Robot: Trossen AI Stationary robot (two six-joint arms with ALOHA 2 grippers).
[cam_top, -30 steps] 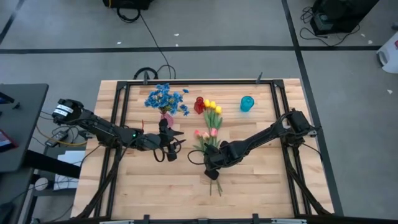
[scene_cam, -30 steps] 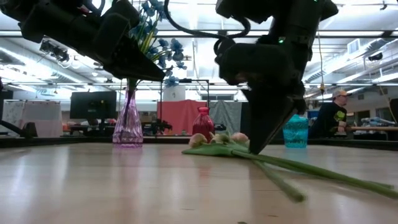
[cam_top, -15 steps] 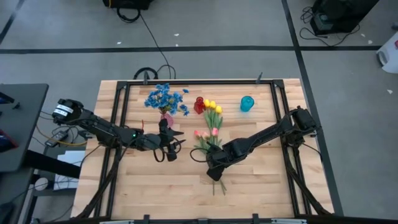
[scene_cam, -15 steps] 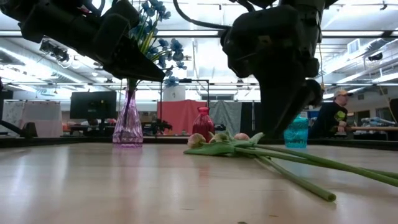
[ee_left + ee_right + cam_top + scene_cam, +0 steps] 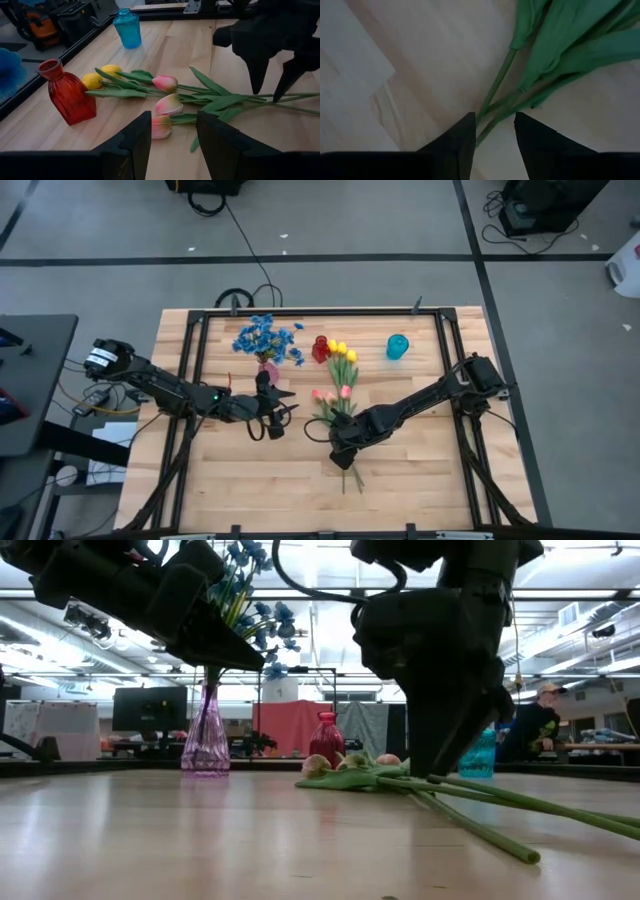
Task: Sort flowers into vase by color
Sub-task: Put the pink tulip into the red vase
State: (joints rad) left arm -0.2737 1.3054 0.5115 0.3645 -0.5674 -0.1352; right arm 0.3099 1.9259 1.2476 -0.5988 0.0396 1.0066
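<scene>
- High view: blue flowers (image 5: pixel 266 337) stand in a vase upper centre; tulips (image 5: pixel 338 395) lie mid-table. The right gripper (image 5: pixel 343 454) is low over their stems; the left gripper (image 5: pixel 284 402) hovers centre-left.
- Low view: right gripper (image 5: pixel 437 768) touches down on the stems (image 5: pixel 480 808).
- Left wrist view: left fingers (image 5: pixel 136 136) are parted, holding nothing; pink tulips (image 5: pixel 165 107) lie ahead, red vase (image 5: pixel 68 93) at left.
- Right wrist view: right fingers (image 5: pixel 462 135) are parted, astride a stem (image 5: pixel 496 117).

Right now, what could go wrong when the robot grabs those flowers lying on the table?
The right gripper has open jaws over a tangle of green stems, so it might lift several at once. The pink tulips and yellow tulips lie mixed together, so colors could be confused. Dragging stems might bump the red vase.
</scene>
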